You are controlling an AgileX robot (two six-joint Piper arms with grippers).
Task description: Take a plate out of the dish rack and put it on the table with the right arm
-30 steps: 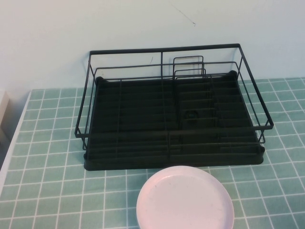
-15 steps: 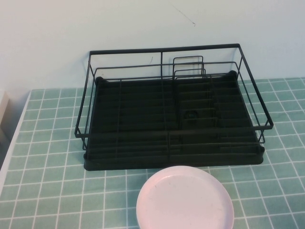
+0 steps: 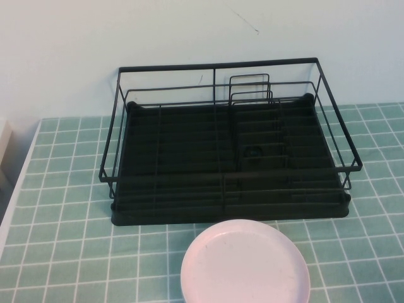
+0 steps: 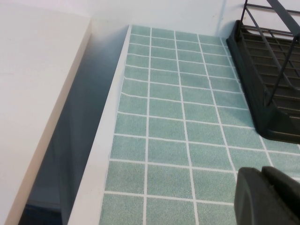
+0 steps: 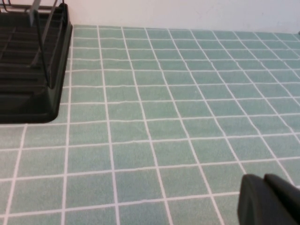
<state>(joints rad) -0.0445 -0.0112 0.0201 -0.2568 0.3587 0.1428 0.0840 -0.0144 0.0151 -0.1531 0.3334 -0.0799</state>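
Right wrist view shows my right pincer [image 5: 268, 200] over bare tabletop [image 5: 178, 117], dish rack [image 5: 28, 70] ahead, spread unclear. Left pincer [image 4: 267, 197] likewise unclear. Plate [image 3: 245, 264] already lies flat before the rack, between both arms.

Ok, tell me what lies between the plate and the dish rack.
High view: nothing between the plate and the dish rack. Neither gripper appears there.

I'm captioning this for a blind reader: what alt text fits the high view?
A pale pink plate lies flat on the teal tiled table, just in front of an empty black wire dish rack standing against a pale wall. Neither the left nor the right gripper appears in this view.
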